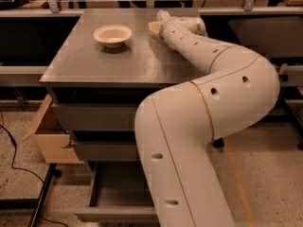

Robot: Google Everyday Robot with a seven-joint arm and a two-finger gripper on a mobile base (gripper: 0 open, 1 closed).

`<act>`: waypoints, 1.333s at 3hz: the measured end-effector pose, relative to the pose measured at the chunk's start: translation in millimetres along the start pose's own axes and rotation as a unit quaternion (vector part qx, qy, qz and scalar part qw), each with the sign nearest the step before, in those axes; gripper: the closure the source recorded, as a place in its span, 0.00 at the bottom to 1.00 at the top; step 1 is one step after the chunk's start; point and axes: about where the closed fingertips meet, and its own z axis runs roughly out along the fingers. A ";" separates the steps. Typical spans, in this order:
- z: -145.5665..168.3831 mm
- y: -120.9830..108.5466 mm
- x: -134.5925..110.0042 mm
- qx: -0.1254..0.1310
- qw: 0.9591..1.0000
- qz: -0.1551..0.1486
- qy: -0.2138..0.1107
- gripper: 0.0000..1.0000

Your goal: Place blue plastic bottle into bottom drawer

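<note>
My gripper (154, 27) is at the back of the grey-brown cabinet's top (94, 60), to the right of the white bowl (112, 34). Only its tan tip shows past the white wrist. The blue plastic bottle does not show clearly; the wrist and arm hide the spot behind the gripper. The bottom drawer (113, 214) is pulled open at the foot of the cabinet, and the part of its inside that shows holds nothing. My white arm (189, 126) covers the drawer's right part and the cabinet's right front.
The two upper drawers (94, 117) are shut or nearly shut. A cardboard box (49, 138) stands on the floor left of the cabinet. A black cable (14, 160) lies on the floor at the left. Metal rails run behind the cabinet.
</note>
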 end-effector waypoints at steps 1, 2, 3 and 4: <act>-0.8 -8.6 2.2 -0.001 1.000 0.018 -0.004 0.49; -12.3 -11.6 0.6 -0.018 0.999 0.030 -0.010 0.72; -36.0 -8.5 -0.8 -0.047 0.998 0.033 -0.014 0.96; -73.7 -31.6 -13.3 -0.061 0.998 0.015 -0.028 1.00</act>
